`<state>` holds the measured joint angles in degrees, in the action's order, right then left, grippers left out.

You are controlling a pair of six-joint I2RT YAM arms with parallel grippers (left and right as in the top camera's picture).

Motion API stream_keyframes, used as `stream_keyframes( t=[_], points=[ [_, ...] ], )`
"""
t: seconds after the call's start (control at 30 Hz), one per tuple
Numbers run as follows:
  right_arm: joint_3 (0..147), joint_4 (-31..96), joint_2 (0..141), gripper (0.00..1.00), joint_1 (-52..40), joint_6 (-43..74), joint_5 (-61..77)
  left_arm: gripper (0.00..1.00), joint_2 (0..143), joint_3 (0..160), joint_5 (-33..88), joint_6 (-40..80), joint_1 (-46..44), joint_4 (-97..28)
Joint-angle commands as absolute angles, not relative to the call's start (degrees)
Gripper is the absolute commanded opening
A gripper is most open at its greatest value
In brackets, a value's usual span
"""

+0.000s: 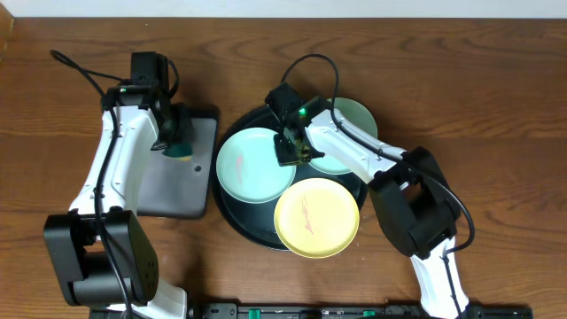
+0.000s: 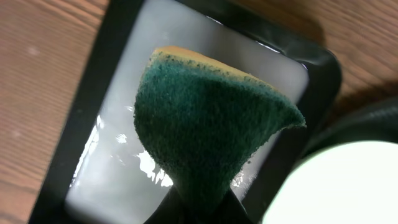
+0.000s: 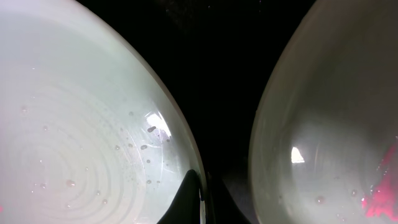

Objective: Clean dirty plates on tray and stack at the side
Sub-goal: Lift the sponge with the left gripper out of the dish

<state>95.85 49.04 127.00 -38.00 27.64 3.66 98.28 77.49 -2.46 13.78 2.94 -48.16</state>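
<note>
The black round tray (image 1: 232,208) holds three plates: a mint green plate (image 1: 248,168) on the left, a second mint green plate (image 1: 354,124) at the back right, and a yellow plate (image 1: 316,217) with an orange-red smear at the front. My right gripper (image 1: 291,149) is shut on the right rim of the left mint plate. In the right wrist view its fingers (image 3: 204,198) pinch the rim of a wet plate (image 3: 81,137); another plate (image 3: 329,124) beside it shows a red smear. My left gripper (image 1: 175,142) is shut on a green sponge (image 2: 211,118).
A flat grey rectangular tray (image 1: 177,190) with a black edge lies left of the black tray, and the sponge hangs over it (image 2: 118,168). The mint plate's edge (image 2: 339,186) shows at the lower right of the left wrist view. Brown wooden table (image 1: 496,133) all round.
</note>
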Motion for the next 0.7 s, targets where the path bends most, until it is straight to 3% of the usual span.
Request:
stream_keyframes(
  t=[0.0, 0.67],
  points=[
    [95.8, 49.3, 127.7, 0.01, -38.1, 27.2, 1.6, 0.08, 98.5, 78.0, -7.2, 16.6, 2.9, -48.1],
    [95.8, 49.3, 127.7, 0.01, -38.1, 27.2, 1.6, 0.07, 98.5, 77.8, -11.5, 16.6, 1.9, -48.0]
  ],
)
